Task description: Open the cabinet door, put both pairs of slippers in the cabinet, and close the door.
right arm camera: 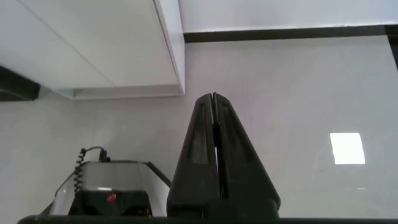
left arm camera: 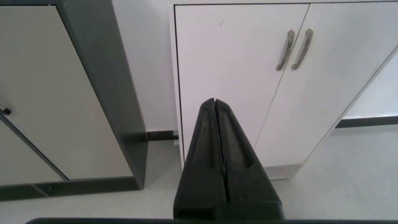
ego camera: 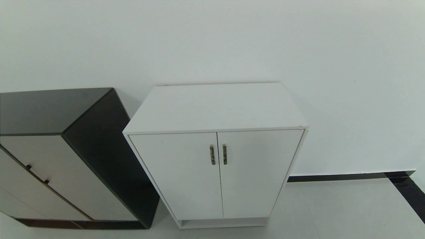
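A white two-door cabinet [ego camera: 215, 156] stands against the wall with both doors closed. Two metal handles [ego camera: 218, 154] sit side by side at the middle seam. In the left wrist view the same cabinet [left arm camera: 249, 81] faces me with its handles [left arm camera: 295, 50] visible, and my left gripper [left arm camera: 215, 106] is shut, empty, held back from the left door. My right gripper [right arm camera: 214, 99] is shut and empty, hanging over the pale floor off the cabinet's lower corner [right arm camera: 177, 81].
A dark cabinet with light drawer fronts [ego camera: 59, 156] stands close on the left of the white one. A black baseboard stripe [ego camera: 348, 177] runs along the wall at the right. Pale floor [ego camera: 332, 212] spreads to the right of the white cabinet.
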